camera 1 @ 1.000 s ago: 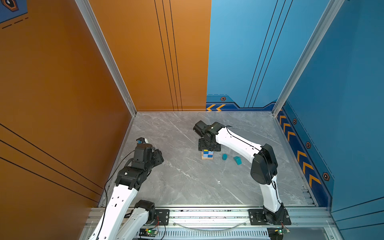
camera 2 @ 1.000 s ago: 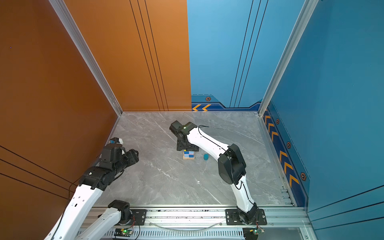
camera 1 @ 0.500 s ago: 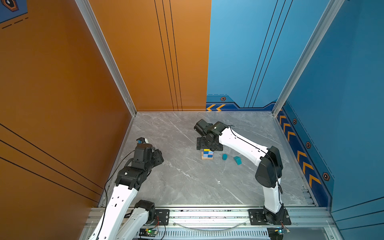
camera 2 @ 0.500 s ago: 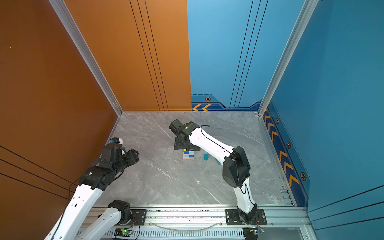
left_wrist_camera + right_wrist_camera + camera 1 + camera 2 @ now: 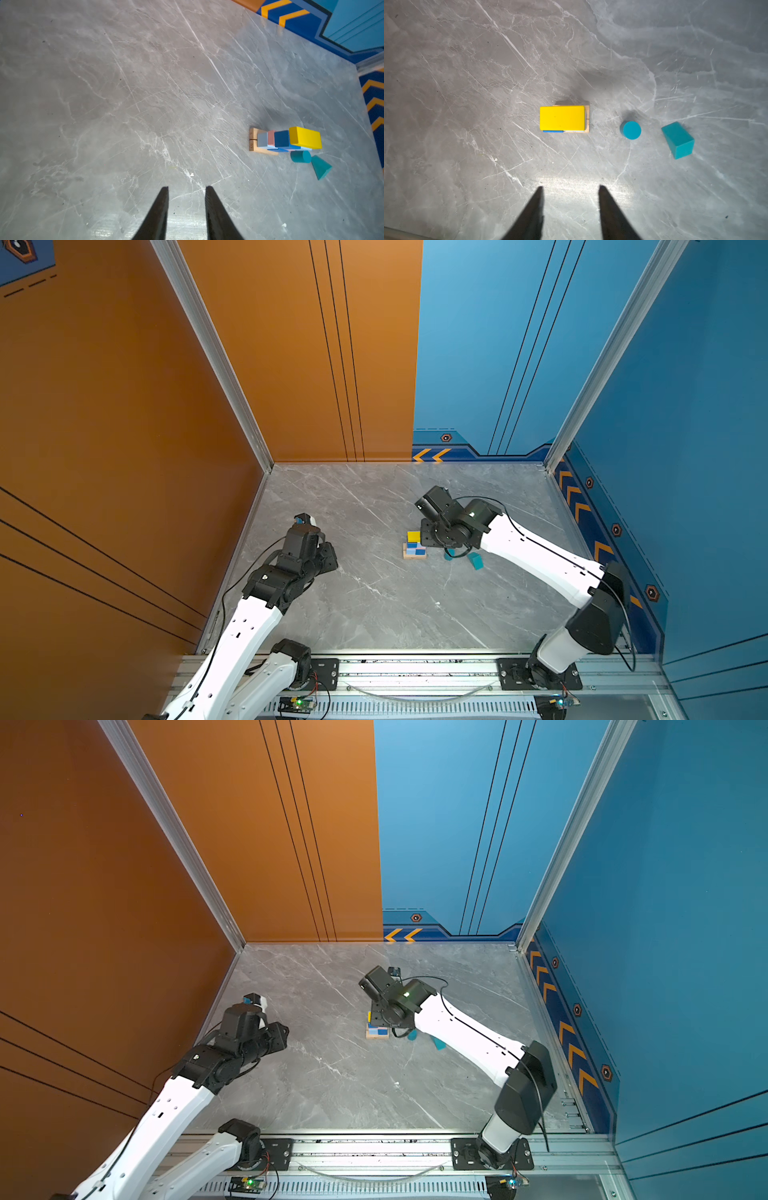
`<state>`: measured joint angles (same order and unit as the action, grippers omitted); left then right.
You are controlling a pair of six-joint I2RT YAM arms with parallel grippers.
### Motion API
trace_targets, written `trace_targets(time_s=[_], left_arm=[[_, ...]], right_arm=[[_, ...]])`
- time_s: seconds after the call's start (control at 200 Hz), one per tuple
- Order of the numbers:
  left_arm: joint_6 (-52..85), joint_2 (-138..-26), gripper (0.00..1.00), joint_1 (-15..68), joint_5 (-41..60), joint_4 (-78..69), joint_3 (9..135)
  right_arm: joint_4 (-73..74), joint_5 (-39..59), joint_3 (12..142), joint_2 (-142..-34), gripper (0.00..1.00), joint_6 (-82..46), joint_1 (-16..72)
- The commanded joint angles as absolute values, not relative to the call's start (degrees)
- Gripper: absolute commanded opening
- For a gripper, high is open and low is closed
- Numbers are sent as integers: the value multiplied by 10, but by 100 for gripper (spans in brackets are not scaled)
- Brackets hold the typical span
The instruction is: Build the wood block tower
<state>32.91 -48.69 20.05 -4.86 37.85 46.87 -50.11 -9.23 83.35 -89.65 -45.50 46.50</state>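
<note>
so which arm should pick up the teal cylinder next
Right. The right pincer hangs open and empty just by the tower, with the teal cylinder close beside it. The left pincer is far from both.

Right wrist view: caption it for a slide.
Empty right gripper near a stack capped by a yellow block; teal cylinder and teal prism loose beside it.
</note>
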Motion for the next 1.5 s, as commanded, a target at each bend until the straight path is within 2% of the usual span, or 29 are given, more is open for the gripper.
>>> trace_targets(time_s=[0.0,0.025,0.075,0.245,0.451,0.676,0.826,1.096,1.497], left_arm=[[335,-498,15,231,-11,334,455],[338,-502,10,241,-2,322,452],[344,-512,0,257,20,290,444],[393,-557,0,301,120,140,394],[478,-620,0,337,153,-49,340],[550,-734,0,367,156,-173,336],[578,-790,0,376,152,-215,343],[590,-827,0,390,103,-217,363],[623,-895,0,397,98,-269,385]], right_arm=[[-403,-74,752,-838,5,-451,447],[-388,-69,733,-826,0,-451,441],[-361,-58,697,-802,0,-451,430],[-294,-22,612,-740,0,-440,379],[-248,12,555,-695,0,-422,327],[-211,56,518,-687,0,-413,286],[-195,74,498,-681,0,-410,263],[-171,99,468,-668,0,-412,233],[-155,113,442,-659,0,-415,214]])
